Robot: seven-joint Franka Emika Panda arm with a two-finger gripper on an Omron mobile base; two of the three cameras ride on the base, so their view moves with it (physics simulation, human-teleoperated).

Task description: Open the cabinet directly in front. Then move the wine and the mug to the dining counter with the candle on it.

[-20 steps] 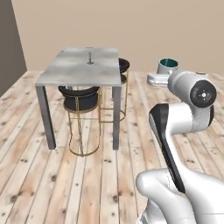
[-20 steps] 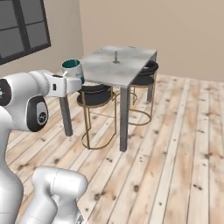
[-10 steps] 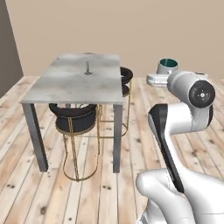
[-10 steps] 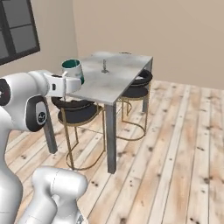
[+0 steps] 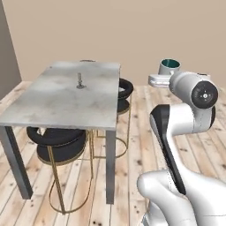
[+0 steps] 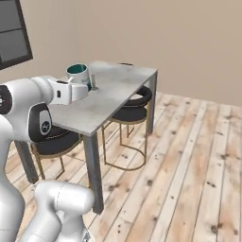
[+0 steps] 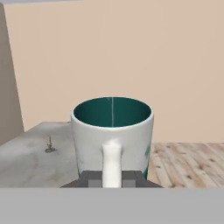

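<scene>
Here the pincer [image 7: 112, 180], closed on the handle of the upright mug [image 7: 112, 131], holds it at frame centre; the table [image 7: 26, 157] with its candle [image 7: 50, 144] lies lower left

The robot arm [image 5: 176, 132] at the right of the left base view is smooth, round and white, with black joints and 1 round grey cap.
</scene>
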